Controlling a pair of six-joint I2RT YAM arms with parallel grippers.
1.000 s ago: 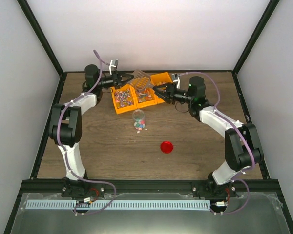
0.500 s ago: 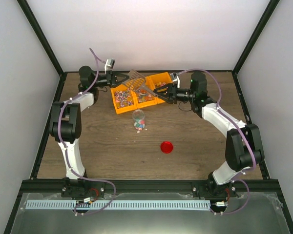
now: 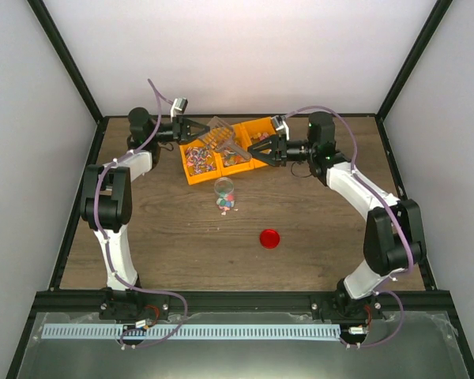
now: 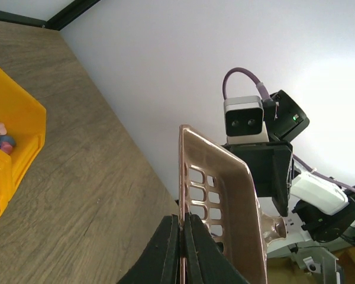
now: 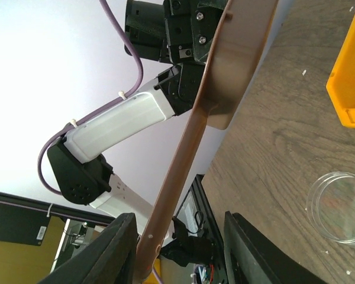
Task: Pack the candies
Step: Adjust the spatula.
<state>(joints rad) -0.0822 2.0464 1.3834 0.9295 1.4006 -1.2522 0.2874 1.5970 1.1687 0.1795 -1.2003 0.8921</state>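
Between both tools, above yellow bins [image 3: 262, 126]: slotted scoop [image 4: 225, 201]. Left tool [image 4: 182, 229] pressed together, pinching scoop rim. Right tool [image 5: 177, 228] spread, scoop handle [image 5: 189, 136] passing between its fingers. Candies [image 3: 199, 156] in bins beneath tools. Few loose beside clear jar [image 3: 223, 188] on counter [image 3: 166, 229], base-side of tools.

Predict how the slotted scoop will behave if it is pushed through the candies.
The scoop looks stiff: its handle runs straight in the right wrist view. Its slots might let the tiniest candies fall through. Pinched at its thin rim by the left tool, it may twist.
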